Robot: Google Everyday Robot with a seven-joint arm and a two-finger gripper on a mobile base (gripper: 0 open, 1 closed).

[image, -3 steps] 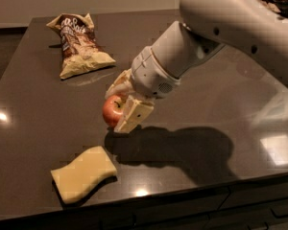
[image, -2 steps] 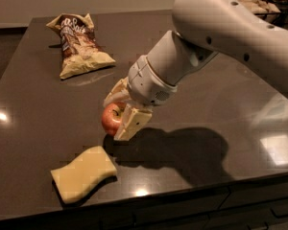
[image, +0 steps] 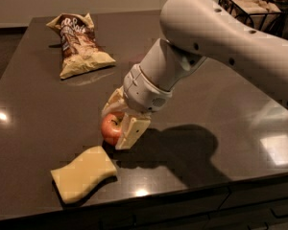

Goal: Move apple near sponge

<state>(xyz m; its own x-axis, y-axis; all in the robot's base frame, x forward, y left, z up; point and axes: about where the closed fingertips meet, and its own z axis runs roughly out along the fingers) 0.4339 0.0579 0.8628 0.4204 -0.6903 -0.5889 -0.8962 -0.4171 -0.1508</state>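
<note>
The red-orange apple [image: 111, 127] is between the cream fingers of my gripper [image: 118, 123], low over the dark table [image: 33, 104], at or just above its surface. The gripper is opening around the apple; one finger [image: 132, 132] is in front of it, the other behind. The pale yellow sponge [image: 83, 173] with wavy sides lies flat near the table's front edge, just below and left of the apple, a short gap apart. My white arm [image: 221, 37] reaches in from the upper right.
A yellow-and-brown chip bag [image: 78, 43] lies at the back left of the table. A black wire basket [image: 252, 6] stands at the back right. The table's front edge runs just below the sponge.
The gripper has carried the apple down and slightly left, closer to the sponge and the table surface. The sponge and chip bag have not moved.
</note>
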